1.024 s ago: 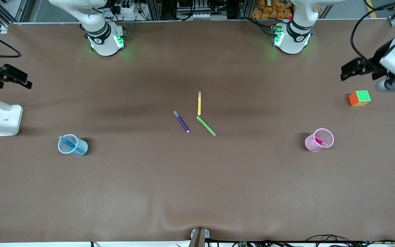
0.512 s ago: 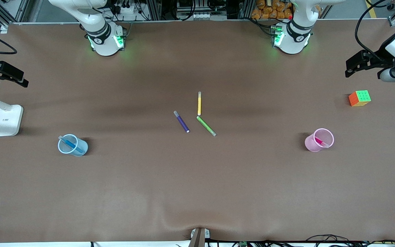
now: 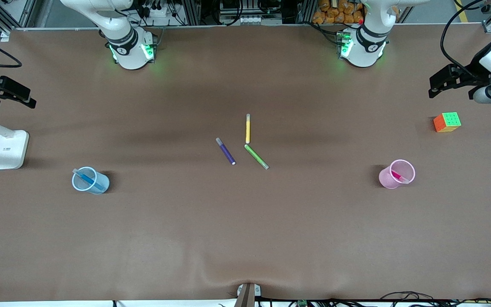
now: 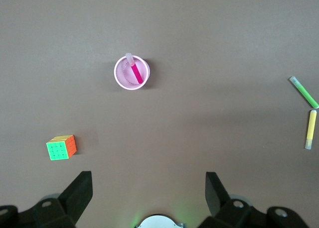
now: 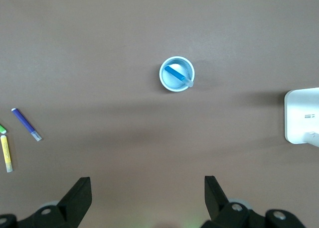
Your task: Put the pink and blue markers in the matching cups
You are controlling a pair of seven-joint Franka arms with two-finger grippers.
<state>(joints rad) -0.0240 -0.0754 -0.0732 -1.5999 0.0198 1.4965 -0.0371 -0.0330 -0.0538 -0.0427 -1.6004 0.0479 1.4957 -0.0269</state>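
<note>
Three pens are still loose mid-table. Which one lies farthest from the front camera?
The yellow pen. It lies straight toward the bases, while the purple pen and the green pen lie slanted, nearer the camera.

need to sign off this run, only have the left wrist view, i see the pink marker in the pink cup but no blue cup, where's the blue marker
Observer: The bright blue felt-tip marker stands inside the light blue translucent plastic cup, toward the right arm's end of the table.
Operator: anything else near that cup
Observer: A white lamp base sits beside it, closer to the table's end and farther from the front camera.
Operator: is a purple pen out there
Observer: Yes, a slim purple pen lies mid-table beside the green pen.
Operator: right end effector doing what
Observer: The right end effector is open and empty, high over the table near the lamp.
</note>
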